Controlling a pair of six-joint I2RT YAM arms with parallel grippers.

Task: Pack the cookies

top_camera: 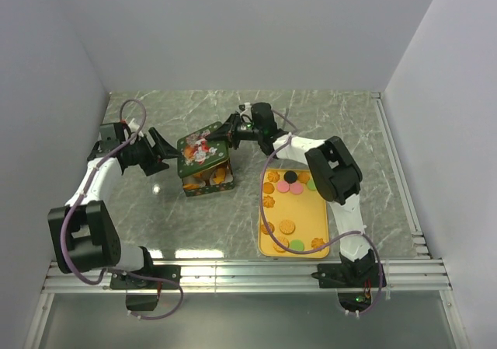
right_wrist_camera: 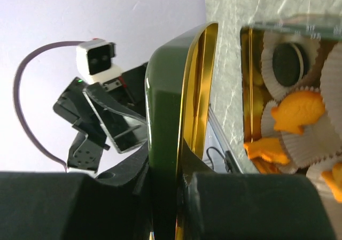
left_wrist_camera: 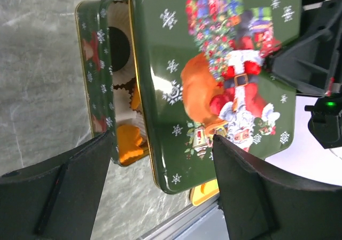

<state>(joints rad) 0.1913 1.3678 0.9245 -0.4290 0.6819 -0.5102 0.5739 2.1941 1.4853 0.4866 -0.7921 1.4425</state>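
Note:
A green Christmas tin (top_camera: 208, 182) stands mid-table, with cookies (right_wrist_camera: 296, 111) in white paper cups inside. Its Santa-printed lid (top_camera: 200, 148) hangs tilted over the tin. My right gripper (top_camera: 223, 136) is shut on the lid's right edge, and in the right wrist view the lid (right_wrist_camera: 176, 117) runs edge-on between that gripper's (right_wrist_camera: 179, 197) fingers. Just off the lid's left edge, my left gripper (top_camera: 172, 151) is open. The left wrist view has the lid (left_wrist_camera: 214, 79) filling the middle of the frame, its near corner between this gripper's (left_wrist_camera: 160, 181) spread fingers. Loose cookies (top_camera: 289, 187) lie on a yellow tray (top_camera: 307, 209).
The yellow tray lies right of the tin, under the right arm, and in the left wrist view a corner of the tray (left_wrist_camera: 206, 192) peeks from behind the lid. An aluminium rail (top_camera: 248, 275) runs along the near table edge. White walls close the left, back and right sides.

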